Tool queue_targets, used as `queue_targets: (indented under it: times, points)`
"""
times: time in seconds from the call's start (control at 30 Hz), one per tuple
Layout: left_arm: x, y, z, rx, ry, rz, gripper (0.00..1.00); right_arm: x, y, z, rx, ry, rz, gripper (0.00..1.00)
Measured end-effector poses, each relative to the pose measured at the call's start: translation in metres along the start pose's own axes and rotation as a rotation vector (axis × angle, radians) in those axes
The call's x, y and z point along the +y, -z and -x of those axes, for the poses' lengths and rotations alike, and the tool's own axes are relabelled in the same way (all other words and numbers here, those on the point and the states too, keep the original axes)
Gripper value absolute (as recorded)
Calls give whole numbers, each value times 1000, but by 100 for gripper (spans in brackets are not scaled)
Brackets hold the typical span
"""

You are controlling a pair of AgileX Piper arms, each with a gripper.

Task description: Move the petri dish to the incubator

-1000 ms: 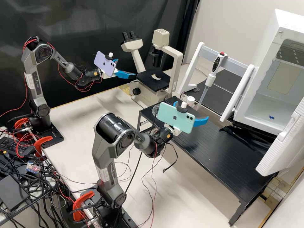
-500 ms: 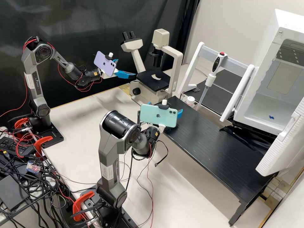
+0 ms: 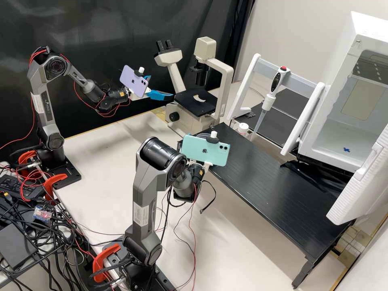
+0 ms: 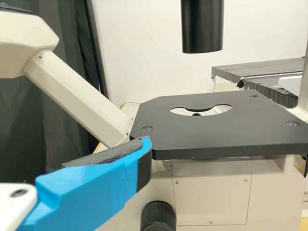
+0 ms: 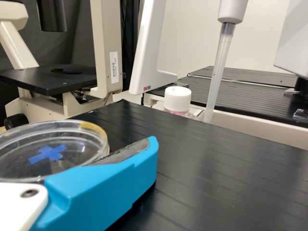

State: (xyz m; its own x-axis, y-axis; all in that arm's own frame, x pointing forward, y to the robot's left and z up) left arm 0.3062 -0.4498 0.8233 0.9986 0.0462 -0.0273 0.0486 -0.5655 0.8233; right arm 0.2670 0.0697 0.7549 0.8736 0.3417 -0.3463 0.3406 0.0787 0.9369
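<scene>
The right gripper is closing its jaws; one blue finger runs beside the petri dish, which bears a blue cross, at the black table's ten o'clock corner. Whether they touch, I cannot tell. From that gripper in the high view: eleven o'clock, the left gripper, jaws apart; twelve, the microscope, its post labelled; one, the pipette, its white stand lettered; two, the incubator, door open.
</scene>
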Motion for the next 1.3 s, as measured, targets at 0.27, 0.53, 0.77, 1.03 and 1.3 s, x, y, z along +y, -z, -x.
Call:
queue_targets:
  times: [0.27, 0.53, 0.77, 1.03, 1.3]
  points:
    - [0, 0, 0, 0, 0, 0, 100, 5, -3, -2, -5, 12, -21, 0]
    - [0, 0, 0, 0, 0, 0, 100, 7, -4, -3, -11, 15, -6, 100]
    - [0, 0, 0, 0, 0, 0, 100, 4, -3, -4, -27, 19, 46, 100]
    - [0, 0, 0, 0, 0, 0, 100, 4, -3, -4, -39, 20, 52, 100]
    - [0, 0, 0, 0, 0, 0, 100, 3, -4, -4, -43, 33, 18, 0]
